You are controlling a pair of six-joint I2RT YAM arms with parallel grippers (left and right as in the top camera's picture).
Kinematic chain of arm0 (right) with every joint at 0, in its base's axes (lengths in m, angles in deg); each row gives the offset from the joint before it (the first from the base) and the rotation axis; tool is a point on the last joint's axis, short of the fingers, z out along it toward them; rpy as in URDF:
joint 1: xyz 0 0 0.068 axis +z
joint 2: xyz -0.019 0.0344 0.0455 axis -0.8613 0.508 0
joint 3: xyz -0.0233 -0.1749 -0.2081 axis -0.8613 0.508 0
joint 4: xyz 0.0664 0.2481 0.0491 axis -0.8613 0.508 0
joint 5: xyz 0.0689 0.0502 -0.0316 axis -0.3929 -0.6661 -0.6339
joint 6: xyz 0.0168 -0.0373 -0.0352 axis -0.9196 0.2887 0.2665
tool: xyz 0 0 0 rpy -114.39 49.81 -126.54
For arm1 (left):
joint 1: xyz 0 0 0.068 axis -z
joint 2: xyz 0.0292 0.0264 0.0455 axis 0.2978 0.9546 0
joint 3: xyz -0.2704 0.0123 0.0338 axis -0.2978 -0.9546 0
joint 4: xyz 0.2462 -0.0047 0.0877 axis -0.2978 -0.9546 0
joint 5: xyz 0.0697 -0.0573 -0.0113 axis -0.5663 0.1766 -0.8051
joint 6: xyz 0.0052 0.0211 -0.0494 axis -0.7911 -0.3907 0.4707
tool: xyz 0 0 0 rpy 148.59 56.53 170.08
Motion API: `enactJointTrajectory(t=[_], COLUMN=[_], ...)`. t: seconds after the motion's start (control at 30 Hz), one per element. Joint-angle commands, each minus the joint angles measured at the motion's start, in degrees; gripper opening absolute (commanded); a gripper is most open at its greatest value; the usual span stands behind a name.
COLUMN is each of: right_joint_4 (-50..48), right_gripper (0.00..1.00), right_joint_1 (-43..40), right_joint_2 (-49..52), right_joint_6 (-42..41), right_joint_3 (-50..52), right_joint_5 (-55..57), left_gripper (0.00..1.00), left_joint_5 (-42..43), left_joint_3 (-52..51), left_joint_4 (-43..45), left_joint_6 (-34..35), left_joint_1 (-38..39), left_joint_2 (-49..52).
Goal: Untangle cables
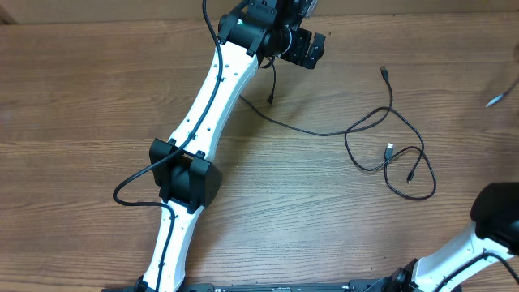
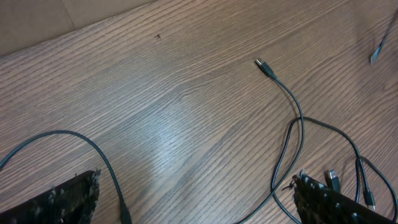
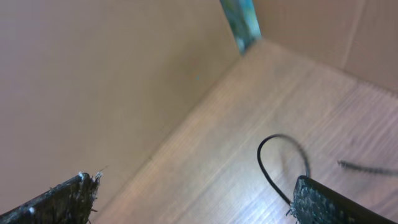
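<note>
Thin black cables lie tangled in loops on the wooden table at the right of centre. One plug end points to the far side, and a silver-tipped plug lies inside the loops. One cable runs left to an end below my left gripper. In the left wrist view my left gripper is open and empty above the cables, with strands between its fingers. My right gripper is open and empty, with a cable loop near its right finger.
The left arm stretches diagonally from the front left to the far centre. The right arm sits at the front right corner. A small grey-blue object lies at the far right edge. A cardboard wall stands close to the right gripper.
</note>
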Motion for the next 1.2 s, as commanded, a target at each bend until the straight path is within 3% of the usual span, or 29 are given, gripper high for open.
enactJointTrajectory(t=[0.0,0.17,0.3,0.5,0.63,0.77,0.97,1.07,1.17], right_joint_4=[0.5,1.2,3.1,5.4,4.0,1.7,16.2,23.1,31.0], right_gripper=[1.00,1.00,1.00,1.00,1.00,1.00,1.00,1.00,1.00], right_joint_1=[0.0,0.0,-0.2,-2.4,-4.7,-6.4,-6.4,-5.3,-3.5], right_joint_2=[1.0,1.0,1.4,8.6,16.5,22.1,22.1,22.1,22.1], right_joint_6=[-1.2,-2.0,-8.4,-10.4,-6.3,-0.3,-11.9,-11.5,-2.3], right_joint_3=[0.3,0.3,0.3,0.3,0.3,0.3,0.3,0.3,0.3], right_joint_5=[-0.3,-0.3,3.6,2.2,-9.9,-32.0,-26.1,-29.9,-40.2], left_gripper=[1.00,1.00,1.00,0.99,1.00,1.00,1.00,1.00,0.99], left_joint_5=[0.9,0.9,0.9,0.9,0.9,1.6,2.1,2.2,2.2], left_joint_3=[0.9,0.9,0.9,0.9,0.9,0.9,0.9,0.9,0.9], left_joint_4=[-0.2,-0.2,-0.1,-0.2,-0.6,-0.6,-2.3,-3.1,-3.2], left_joint_6=[-1.8,-1.8,-1.8,-1.8,-1.7,-1.8,-1.5,-1.5,-1.5], left_joint_1=[-0.2,-0.2,-0.2,-0.2,-0.2,-0.2,-0.2,-0.2,-0.2], left_joint_2=[-2.6,-2.6,-2.6,-2.6,-2.6,-2.6,-2.6,-2.6,-2.6])
